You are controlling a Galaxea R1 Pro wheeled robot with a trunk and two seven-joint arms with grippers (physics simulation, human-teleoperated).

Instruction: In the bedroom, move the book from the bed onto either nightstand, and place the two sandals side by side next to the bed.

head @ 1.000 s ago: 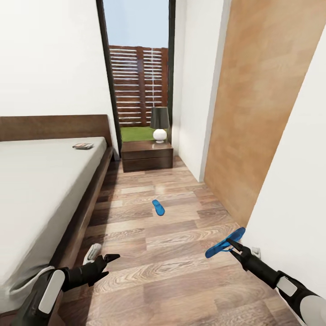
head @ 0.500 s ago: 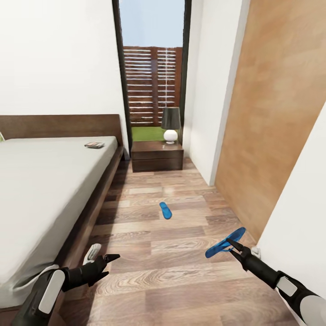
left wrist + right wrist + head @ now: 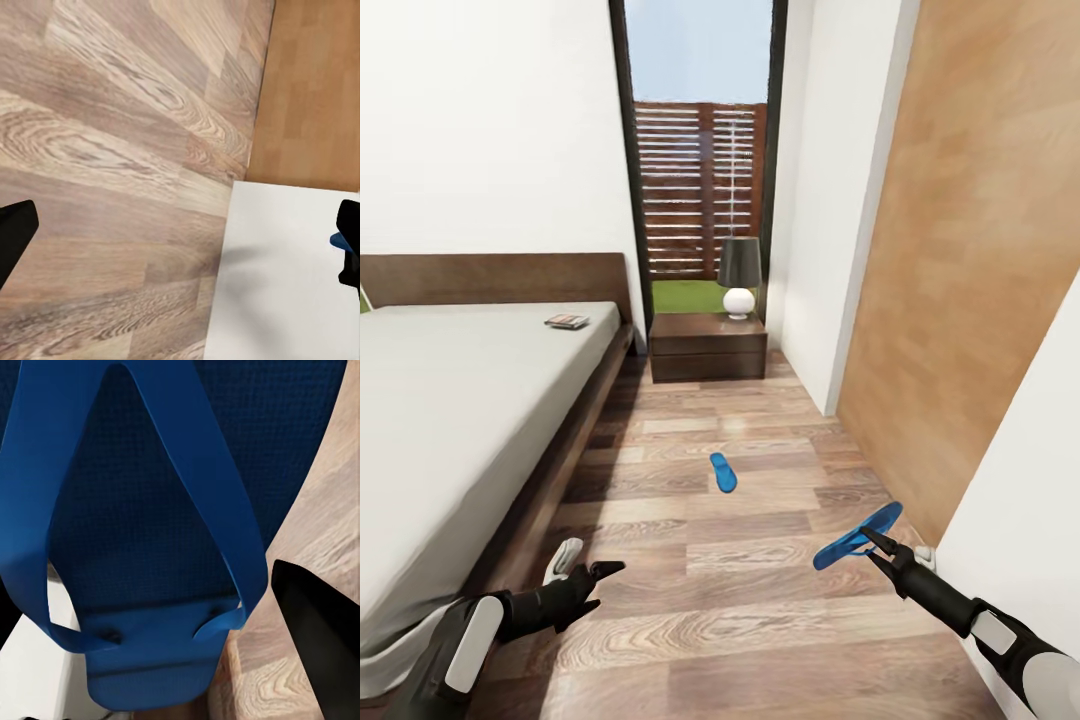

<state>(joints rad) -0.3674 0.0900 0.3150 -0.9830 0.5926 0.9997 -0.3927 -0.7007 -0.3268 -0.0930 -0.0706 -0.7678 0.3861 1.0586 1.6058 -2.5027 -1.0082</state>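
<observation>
Head view down bedroom; wrist views floorward.

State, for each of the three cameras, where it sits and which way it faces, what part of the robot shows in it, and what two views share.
Head view: from the head, forward and down along the bedroom floor beside the bed; both arms show.
Left wrist view: on the left arm, facing wood floor; dark fingertips at the edges.
Right wrist view: on the right arm, close on the held sandal; one dark finger.
Shared: that sandal also appears in the head view.
</observation>
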